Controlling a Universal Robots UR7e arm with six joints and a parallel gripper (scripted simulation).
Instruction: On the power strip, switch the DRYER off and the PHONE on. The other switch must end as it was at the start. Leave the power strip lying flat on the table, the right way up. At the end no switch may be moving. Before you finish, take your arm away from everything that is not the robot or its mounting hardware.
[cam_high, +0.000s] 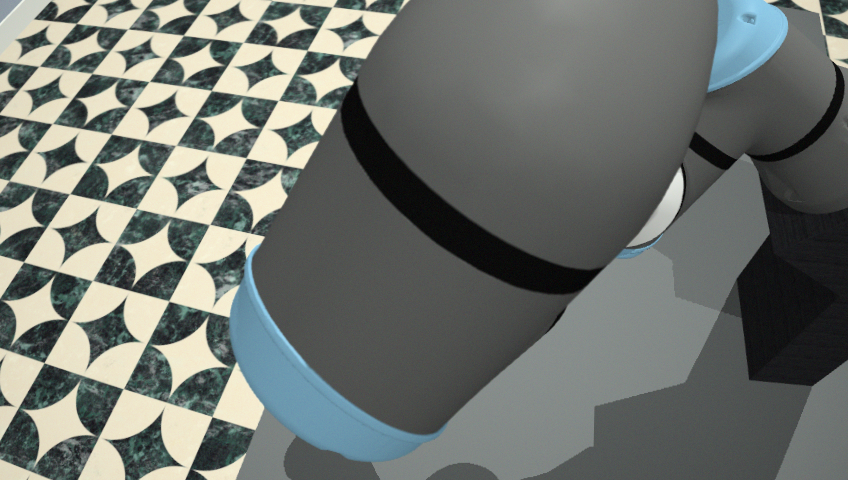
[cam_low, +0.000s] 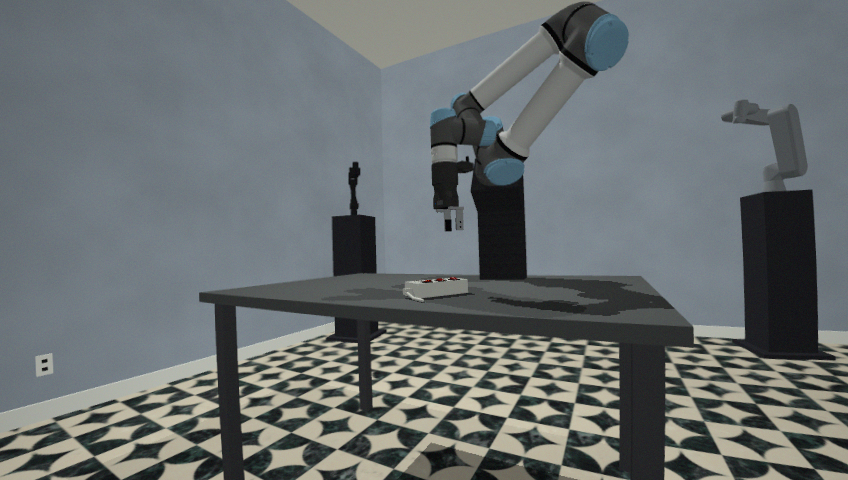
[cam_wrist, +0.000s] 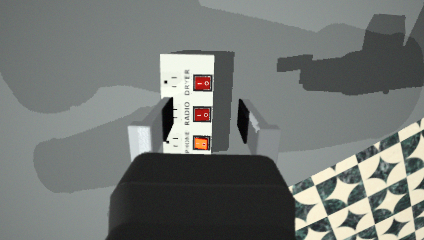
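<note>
Hanging well above a white power strip (cam_low: 436, 287), the arm's gripper (cam_low: 451, 222) points straight down with its claw released and nothing between its two fingers. The power strip lies flat and right way up on the dark grey table (cam_low: 595, 315), toward the table's near side and away from the black pedestal (cam_low: 501, 237) that carries the arm. A short white cord stub (cam_low: 414, 295) juts from the strip's near left end.

From the wrist camera, the strip (cam_wrist: 187, 102) sits directly below the open fingers, framed between them. Three rocker switches run along it. The DRYER switch (cam_wrist: 202, 83), at the strip's far end, is dark red. The RADIO switch (cam_wrist: 202, 115), in the middle of the strip, is the same dark red. The PHONE switch (cam_wrist: 200, 144), at the strip's near end, glows bright orange.

In the overhead view the arm's grey and blue joints (cam_high: 476, 208) fill the picture and hide the strip completely; only patterned floor tiles (cam_high: 119, 178) and a shadowed part of the table show around them.
</note>
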